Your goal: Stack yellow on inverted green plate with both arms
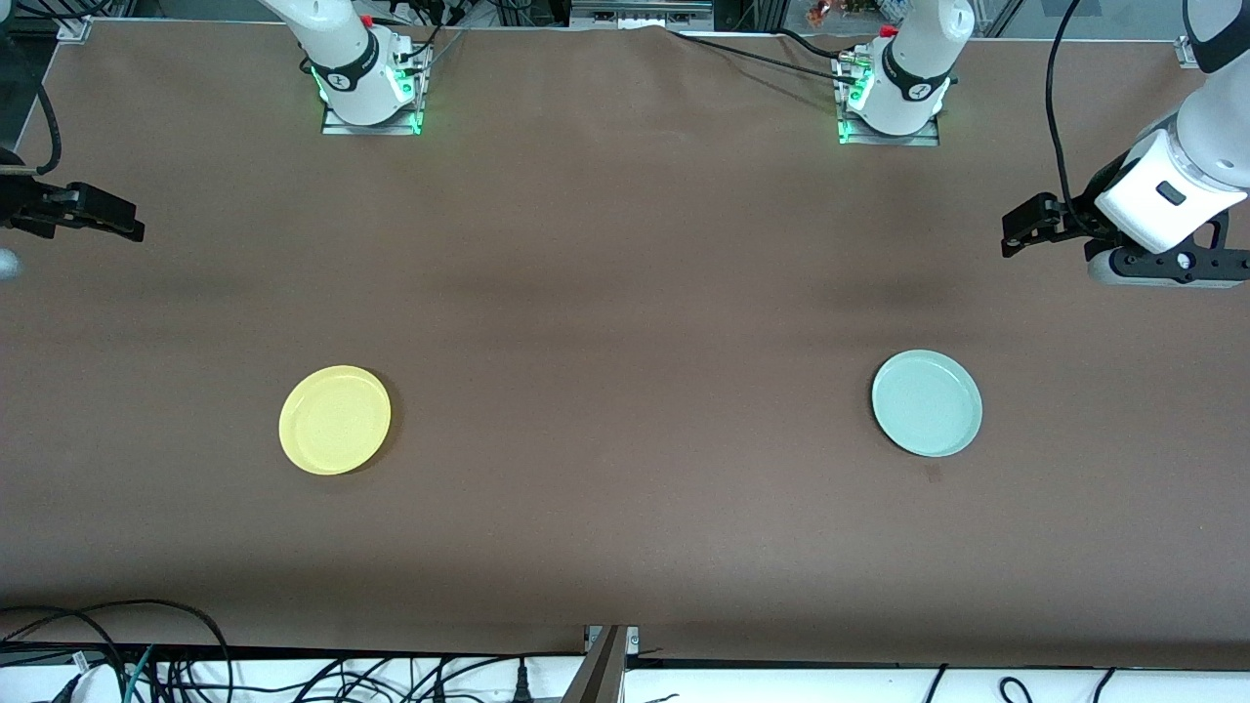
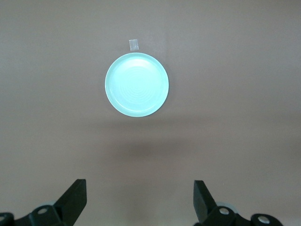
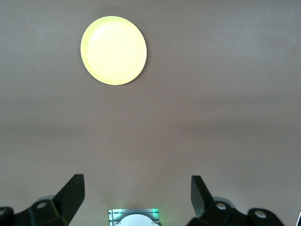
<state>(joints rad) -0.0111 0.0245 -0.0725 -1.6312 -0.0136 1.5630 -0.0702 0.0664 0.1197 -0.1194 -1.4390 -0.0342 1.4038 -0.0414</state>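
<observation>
The yellow plate (image 1: pixel 335 420) (image 3: pixel 113 50) lies flat with its rim up, toward the right arm's end of the table. The green plate (image 1: pixel 927 403) (image 2: pixel 136 84) lies flat with its hollow side up, toward the left arm's end. Both plates lie apart from the grippers. My left gripper (image 1: pixel 1018 234) (image 2: pixel 139 188) hangs open and empty over the table top at the left arm's end. My right gripper (image 1: pixel 132 227) (image 3: pixel 138 186) hangs open and empty over the right arm's end of the table.
The brown table (image 1: pixel 625 322) stretches bare between the two plates. A small piece of tape (image 2: pixel 134 44) (image 1: pixel 933 473) lies beside the green plate, nearer to the front camera. The arm bases (image 1: pixel 369 88) (image 1: pixel 894 93) stand along the table's back edge. Cables (image 1: pixel 195 664) lie below the front edge.
</observation>
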